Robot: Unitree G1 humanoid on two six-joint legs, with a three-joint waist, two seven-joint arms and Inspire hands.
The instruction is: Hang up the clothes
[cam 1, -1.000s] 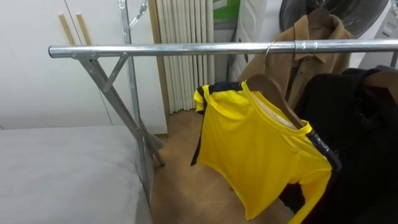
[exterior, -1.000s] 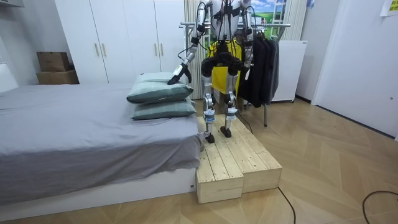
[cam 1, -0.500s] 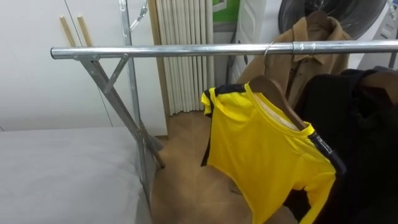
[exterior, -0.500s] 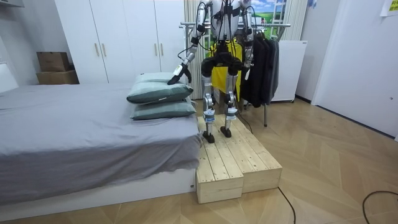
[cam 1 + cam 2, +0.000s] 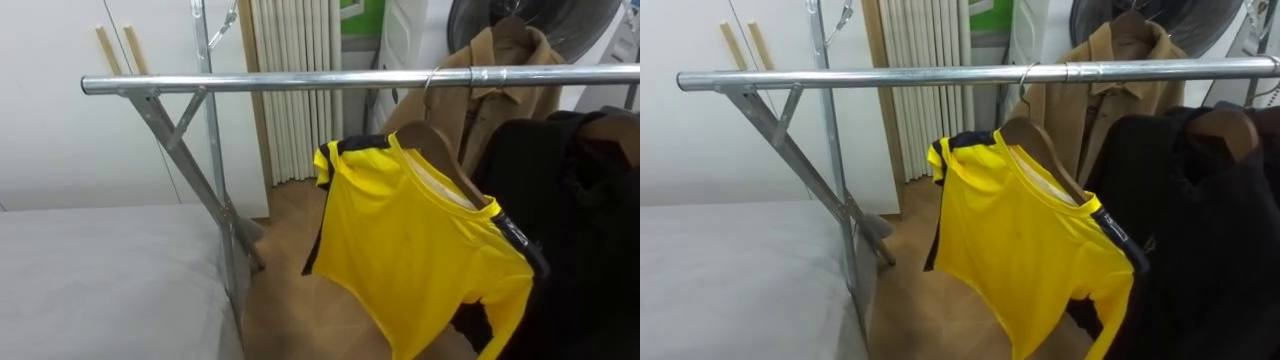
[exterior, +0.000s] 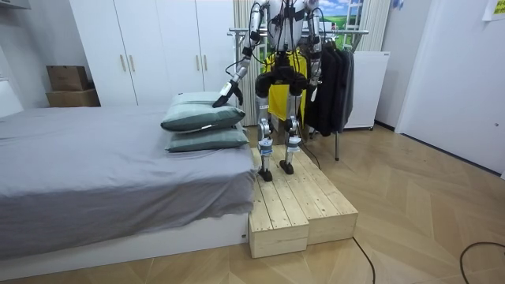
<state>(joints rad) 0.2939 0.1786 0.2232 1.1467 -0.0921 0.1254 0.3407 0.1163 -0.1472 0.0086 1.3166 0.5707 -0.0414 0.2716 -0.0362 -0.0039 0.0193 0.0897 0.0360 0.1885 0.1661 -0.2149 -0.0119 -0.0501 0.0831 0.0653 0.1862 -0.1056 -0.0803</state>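
A yellow shirt (image 5: pixel 410 250) with black trim hangs on a wooden hanger (image 5: pixel 445 155). The hanger's hook is over the metal rail (image 5: pixel 280 82) of the clothes rack. The shirt hangs tilted, its lower right sleeve against the dark clothes. In the room view I stand on a wooden platform (image 6: pixel 296 209) facing the rack, with the shirt (image 6: pixel 278 93) in front of me. My left hand (image 6: pixel 223 96) is held out over the pillows, away from the rack. My right hand (image 6: pixel 314 88) hangs beside the dark clothes.
A tan coat (image 5: pixel 510 70) and black garments (image 5: pixel 580 220) hang on the rail to the right of the shirt. The rack's slanted brace and post (image 5: pixel 190 165) stand at the left, beside the grey bed (image 5: pixel 100 280). Pillows lie on the bed.
The yellow shirt swung a little to the right and has come back to the left. My arms and stance in the room view are unchanged.
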